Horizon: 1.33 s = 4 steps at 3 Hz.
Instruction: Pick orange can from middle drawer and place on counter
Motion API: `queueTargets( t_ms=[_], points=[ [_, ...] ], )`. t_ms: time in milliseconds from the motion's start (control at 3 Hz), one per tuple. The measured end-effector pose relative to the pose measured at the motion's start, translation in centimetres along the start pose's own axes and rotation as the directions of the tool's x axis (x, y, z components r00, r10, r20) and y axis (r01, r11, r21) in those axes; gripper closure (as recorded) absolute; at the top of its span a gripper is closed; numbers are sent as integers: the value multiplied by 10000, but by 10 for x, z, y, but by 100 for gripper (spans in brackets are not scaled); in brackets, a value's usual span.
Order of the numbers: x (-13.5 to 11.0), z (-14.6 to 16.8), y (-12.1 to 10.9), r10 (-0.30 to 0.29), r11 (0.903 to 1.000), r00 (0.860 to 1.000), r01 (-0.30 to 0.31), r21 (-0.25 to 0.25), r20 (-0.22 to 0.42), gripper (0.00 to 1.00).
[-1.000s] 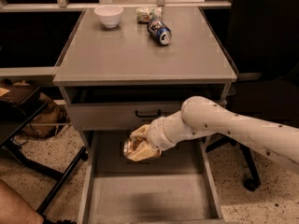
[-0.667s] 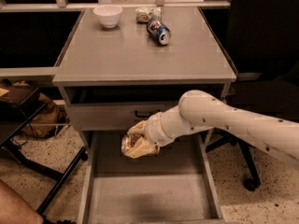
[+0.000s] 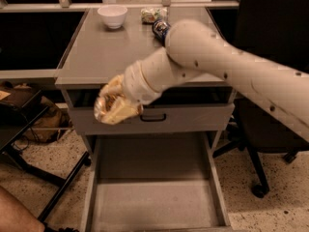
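Spotter: Cans first, and you have two. One orange can point(image 3: 105, 109), and one blue can point(image 3: 160, 29) lying at the back of the counter point(image 3: 106, 52), half hidden behind the arm point(image 3: 217, 62).

Checker: Beside those you have one white bowl point(image 3: 112, 16) and one pale packet point(image 3: 152, 14), both at the far edge of the counter. That makes three things resting up there, none of them the orange one.

Spotter: Drawers: one middle drawer point(image 3: 154, 202), pulled out, its floor bare. Above it you can see one drawer front point(image 3: 193, 117) with a black handle point(image 3: 153, 116).

Checker: One hand point(image 3: 115, 103) only. It hangs in front of the counter's front edge, near the left corner, over the open drawer.

Spotter: Your orange can sits inside that hand, clamped between the fingers, one finger point(image 3: 113, 83) over the top and one below. Its shiny end pokes out to the left.

Checker: So the can is in the air, level with the drawer front, and well clear of the drawer floor. It is not on the counter surface.

Spotter: One dark chair point(image 3: 270, 33) stands to the right.
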<state>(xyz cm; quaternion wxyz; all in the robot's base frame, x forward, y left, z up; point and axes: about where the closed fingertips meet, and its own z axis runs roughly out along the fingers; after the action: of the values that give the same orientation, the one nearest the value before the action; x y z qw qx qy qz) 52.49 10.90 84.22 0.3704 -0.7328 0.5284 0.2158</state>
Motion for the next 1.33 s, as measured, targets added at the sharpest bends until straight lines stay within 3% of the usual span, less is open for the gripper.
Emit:
queueTargets(
  t_ms=[333,667,1000,1333],
  points=[
    [-56,-26,-36,-1398,9902,9881,1396,73,646,100],
    [-55,-25,-35,-1390,9903,9882,1390,50,641,100],
    [-55,-30,-66,-1882,9820,9806,1871,256,549,100],
    [-47,-30,-127,-2572,9646,9663,2561,623,93,100]
  ],
)
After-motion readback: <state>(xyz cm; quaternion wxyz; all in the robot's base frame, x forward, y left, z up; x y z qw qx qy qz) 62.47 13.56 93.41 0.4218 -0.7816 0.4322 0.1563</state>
